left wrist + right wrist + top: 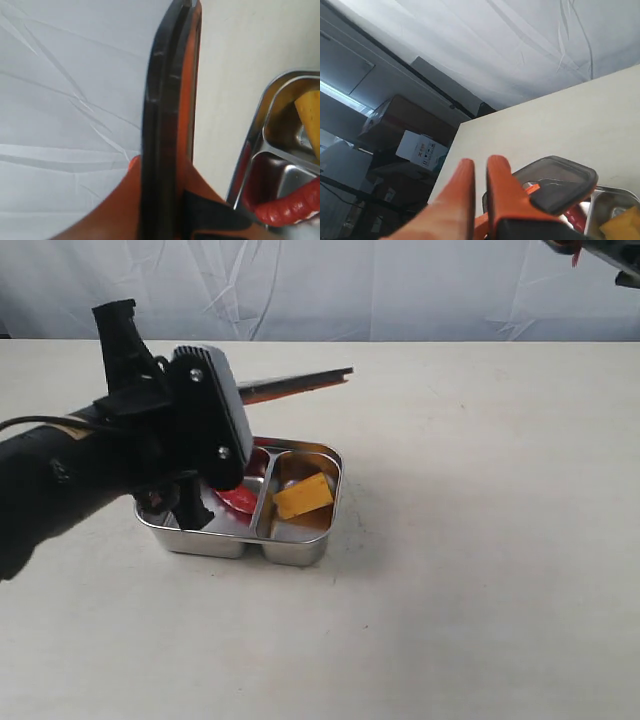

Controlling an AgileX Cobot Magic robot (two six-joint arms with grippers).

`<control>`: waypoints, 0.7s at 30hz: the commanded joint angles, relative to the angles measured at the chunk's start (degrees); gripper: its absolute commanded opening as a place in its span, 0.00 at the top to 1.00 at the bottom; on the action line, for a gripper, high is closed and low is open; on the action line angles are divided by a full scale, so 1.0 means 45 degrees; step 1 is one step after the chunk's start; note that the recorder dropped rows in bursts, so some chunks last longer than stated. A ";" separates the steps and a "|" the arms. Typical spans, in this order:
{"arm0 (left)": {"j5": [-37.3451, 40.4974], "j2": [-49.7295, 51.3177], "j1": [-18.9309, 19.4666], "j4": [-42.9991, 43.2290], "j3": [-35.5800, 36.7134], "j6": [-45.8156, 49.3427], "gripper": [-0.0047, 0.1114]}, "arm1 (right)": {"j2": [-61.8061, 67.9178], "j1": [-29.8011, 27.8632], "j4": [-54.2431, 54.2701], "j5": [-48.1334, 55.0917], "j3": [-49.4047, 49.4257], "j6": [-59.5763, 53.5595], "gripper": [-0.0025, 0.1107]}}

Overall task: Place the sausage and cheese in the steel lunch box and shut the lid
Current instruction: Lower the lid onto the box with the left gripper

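The steel lunch box (300,550) stands mid-table. The yellow cheese (303,496) lies in its right compartment and the red sausage (238,498) in its left. My left gripper (240,395) is shut on the dark lid (295,383), which hangs roughly level above the box's far edge. In the left wrist view the lid (167,125) shows edge-on between the orange fingers (115,210), with the lunch box (260,130), sausage (292,205) and cheese (311,117) beside it. My right gripper (480,167) is shut on nothing, raised at the far right (600,252), looking at the lid (555,182).
The cream table (480,540) spreads around the box. A white cloth backdrop (350,285) hangs behind the table's far edge. Cardboard boxes (415,145) and shelving stand beyond the table's side edge in the right wrist view.
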 commanded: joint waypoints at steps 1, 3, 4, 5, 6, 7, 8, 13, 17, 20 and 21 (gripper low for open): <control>-0.2156 0.1134 -0.1131 -0.2511 0.0092 0.1667 0.96 | -0.0360 -0.0067 -0.0639 0.0284 -0.0104 -0.0047 0.98; -0.2919 0.1650 -0.1460 -0.2983 0.0092 0.1657 0.96 | -0.0438 -0.0067 -0.0817 0.0380 -0.0104 -0.0047 0.98; -0.3184 0.1923 -0.1630 -0.3164 0.0092 0.1657 0.96 | -0.0470 -0.0067 -0.0957 0.0469 -0.0104 -0.0047 0.98; -0.3327 0.2187 -0.1763 -0.3248 0.0092 0.1621 0.96 | -0.0496 -0.0067 -0.1028 0.0579 -0.0104 -0.0047 0.98; -0.3579 0.2446 -0.1922 -0.3325 0.0092 0.1621 0.96 | -0.0519 -0.0067 -0.1137 0.0695 -0.0104 -0.0047 0.98; -0.3971 0.2730 -0.2072 -0.3485 0.0092 0.1621 0.96 | -0.0519 -0.0067 -0.1227 0.0771 -0.0104 -0.0047 0.98; -0.4335 0.2964 -0.2191 -0.3698 0.0092 0.1590 0.96 | -0.0519 -0.0067 -0.1376 0.0848 -0.0104 -0.0047 0.98; -0.4810 0.4154 -0.2353 -0.3865 0.0007 0.1571 0.96 | -0.0519 -0.0067 -0.1566 0.1020 -0.0104 -0.0022 0.98; -0.4952 0.4847 -0.2353 -0.3952 -0.0232 0.1499 0.96 | -0.0519 -0.0067 -0.1666 0.1047 -0.0104 -0.0022 0.98; -0.4881 0.5139 -0.2376 -0.3779 -0.0316 0.1471 0.96 | -0.0519 -0.0067 -0.1845 0.1112 -0.0104 -0.0022 0.98; -0.4847 0.5202 -0.2459 -0.3700 -0.0316 0.1395 0.96 | -0.0519 -0.0067 -0.1957 0.1139 -0.0104 -0.0022 0.98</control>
